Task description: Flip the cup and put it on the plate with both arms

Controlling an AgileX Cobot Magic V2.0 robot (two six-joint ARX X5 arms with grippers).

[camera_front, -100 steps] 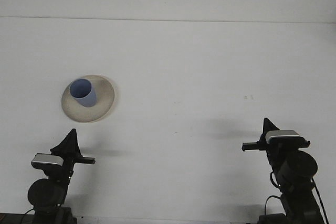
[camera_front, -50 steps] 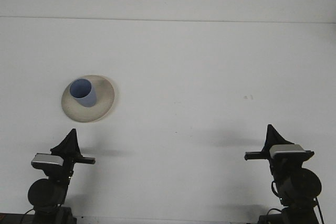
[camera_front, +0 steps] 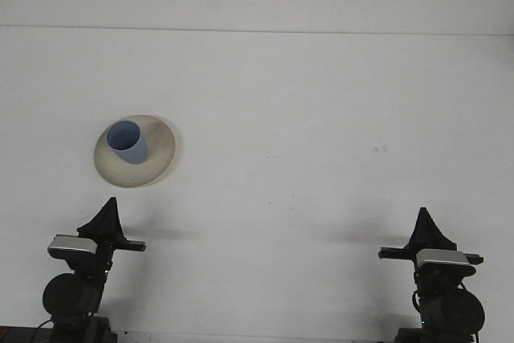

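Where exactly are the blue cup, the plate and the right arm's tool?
Blue cup (camera_front: 128, 143), front view, on its outer side wall.
Plate (camera_front: 162, 149), front view, on its bare right rim.
Right tool (camera_front: 423, 226), front view, at its dark tip.

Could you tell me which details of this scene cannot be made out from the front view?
- Left gripper and right gripper: each shows only as a dark pointed shape, so open or shut cannot be told.
- Both arm bases: cut off by the bottom edge.
- Blue cup on the plate: the cup hides where its base meets the plate.
- Small marks on the table: too small to identify.
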